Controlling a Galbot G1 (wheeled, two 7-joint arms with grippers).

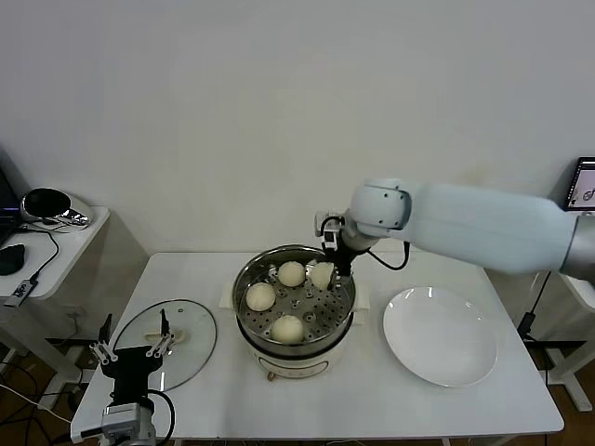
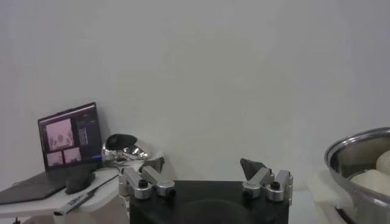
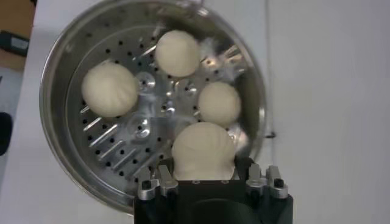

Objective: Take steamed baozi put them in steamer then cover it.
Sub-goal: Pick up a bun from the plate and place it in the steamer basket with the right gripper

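The steamer [image 1: 297, 360] stands mid-table, its perforated tray holding three baozi [image 1: 292, 273] [image 1: 260, 296] [image 1: 287, 328]. My right gripper [image 1: 328, 268] is shut on a fourth baozi [image 1: 322, 275] over the tray's back right part, inside the rim. In the right wrist view the gripper [image 3: 204, 165] holds this baozi [image 3: 203, 149] close above the tray, beside the other three [image 3: 109, 91] [image 3: 177, 53] [image 3: 219, 103]. The glass cover [image 1: 186, 325] lies flat on the table to the left. My left gripper [image 1: 132, 351] is open and empty over the cover's near edge.
A flat white plate [image 1: 439, 334] lies right of the steamer. A side table at the far left carries a laptop [image 2: 68, 134], a mouse and a shiny helmet-like object [image 1: 51, 206]. The steamer's rim [image 2: 356, 152] shows in the left wrist view.
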